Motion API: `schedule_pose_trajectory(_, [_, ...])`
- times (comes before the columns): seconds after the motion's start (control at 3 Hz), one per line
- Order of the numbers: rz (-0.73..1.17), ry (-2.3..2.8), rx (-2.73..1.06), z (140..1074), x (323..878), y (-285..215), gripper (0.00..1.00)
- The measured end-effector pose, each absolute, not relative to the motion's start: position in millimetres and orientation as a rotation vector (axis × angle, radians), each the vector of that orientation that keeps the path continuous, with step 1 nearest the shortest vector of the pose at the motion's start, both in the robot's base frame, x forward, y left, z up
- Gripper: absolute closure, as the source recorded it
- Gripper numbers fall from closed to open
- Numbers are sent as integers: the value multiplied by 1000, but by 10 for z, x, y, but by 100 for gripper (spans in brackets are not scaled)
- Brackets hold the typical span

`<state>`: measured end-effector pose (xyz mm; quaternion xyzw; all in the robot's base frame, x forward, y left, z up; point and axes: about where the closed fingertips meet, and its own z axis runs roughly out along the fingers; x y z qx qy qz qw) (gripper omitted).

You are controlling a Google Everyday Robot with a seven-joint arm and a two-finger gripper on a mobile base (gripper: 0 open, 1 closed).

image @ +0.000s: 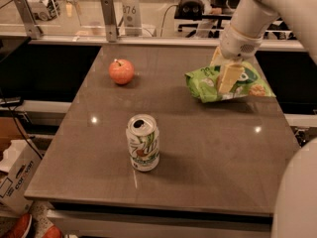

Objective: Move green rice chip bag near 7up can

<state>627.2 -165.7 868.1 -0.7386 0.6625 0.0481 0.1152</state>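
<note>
The green rice chip bag (202, 83) is at the table's far right, crinkled, with its dark logo and pictured chips facing up. My gripper (224, 86) comes down from the white arm at the upper right and is shut on the bag. One cream finger (229, 77) lies across its front; the other is hidden behind it. The 7up can (142, 144) stands upright near the table's front centre, well apart from the bag, to its front left.
A red-orange apple (121, 71) sits at the far left of the brown table (208, 148). A glass barrier with metal posts (109, 18) runs along the back edge. A cardboard box (15, 175) is on the floor at the left. My white body (297, 197) fills the bottom right.
</note>
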Motion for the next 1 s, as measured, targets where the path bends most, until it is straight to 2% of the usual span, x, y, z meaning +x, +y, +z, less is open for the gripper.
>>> schedule_pose_trajectory(1.0, [241, 1748, -2289, 8868, 5348, -1080, 100])
